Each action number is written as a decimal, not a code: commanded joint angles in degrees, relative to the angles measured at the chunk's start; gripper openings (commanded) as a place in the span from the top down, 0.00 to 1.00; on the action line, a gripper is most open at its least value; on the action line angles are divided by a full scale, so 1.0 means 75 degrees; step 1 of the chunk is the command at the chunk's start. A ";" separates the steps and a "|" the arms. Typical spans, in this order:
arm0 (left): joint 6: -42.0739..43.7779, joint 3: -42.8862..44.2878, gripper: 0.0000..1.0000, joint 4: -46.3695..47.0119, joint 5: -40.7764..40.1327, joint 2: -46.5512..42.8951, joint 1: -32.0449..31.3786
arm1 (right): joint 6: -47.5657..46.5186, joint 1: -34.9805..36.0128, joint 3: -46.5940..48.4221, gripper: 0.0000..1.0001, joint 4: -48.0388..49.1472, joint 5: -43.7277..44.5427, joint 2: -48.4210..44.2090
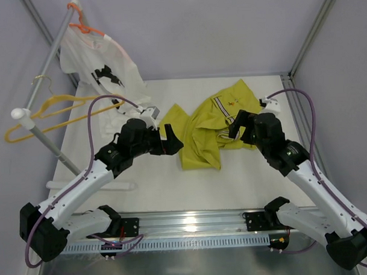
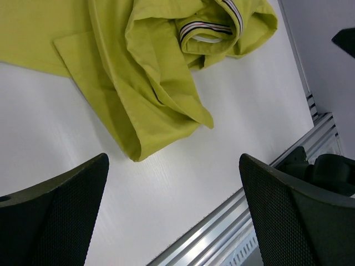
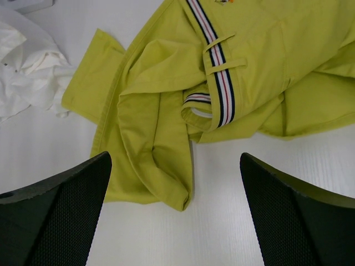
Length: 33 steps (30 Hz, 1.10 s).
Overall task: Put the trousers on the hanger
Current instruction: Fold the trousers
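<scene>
1. Top external view: we find the trousers (image 1: 201, 134) crumpled in a heap on the table (image 1: 173, 189). They are not yet on the hanger (image 1: 56, 104).
2. The hanger hangs from the slanted rail (image 1: 55, 48), well to the left of the trousers and clear of the cloth.
3. The left gripper (image 1: 171, 144) is released, jaws wide, and holds nothing. It hovers just left of the trousers, level with their folded left flap.
4. The right gripper (image 1: 234, 126) is also released and empty. It hovers over the right part of the trousers, above the striped waistband (image 3: 222, 88).
5. In each wrist view the trousers lie ahead of the fingers, not between them.
6. The heap runs broadly left to right, with one folded leg pointing toward the arm bases. We judge both arms about equally near the trousers; the left arm sits on the hanger side.
7. Limits of view:
   - The right gripper covers part of the waistband from above.
   - The legs are folded over each other, so we cannot locate the cuffs.
   - The hanger's hook on the rail is thin but can be made out.
</scene>
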 commanded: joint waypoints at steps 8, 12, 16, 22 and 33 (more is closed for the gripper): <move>-0.0010 -0.0105 0.01 0.0204 -0.0035 0.1435 -0.0002 | -0.0220 -0.1749 0.0472 0.05 0.1939 -0.0062 0.2199; -0.0105 -0.0011 0.04 0.0357 0.0141 0.2430 -0.0002 | 0.0097 -0.2523 0.0027 0.10 0.2738 -0.0921 0.2959; -0.0234 -0.0128 0.05 0.0882 0.0316 0.2935 0.0010 | -0.0194 -0.2583 0.0108 0.12 0.3231 -0.1857 0.4086; -0.0421 0.0106 0.12 0.1283 0.0856 0.3884 -0.0013 | -0.0651 -0.2502 -0.0056 0.16 0.3151 -0.2412 0.4814; -0.0855 0.0258 0.85 0.2033 0.1629 0.4601 -0.0002 | -0.0922 -0.1974 0.0072 0.74 0.2295 -0.0409 0.4920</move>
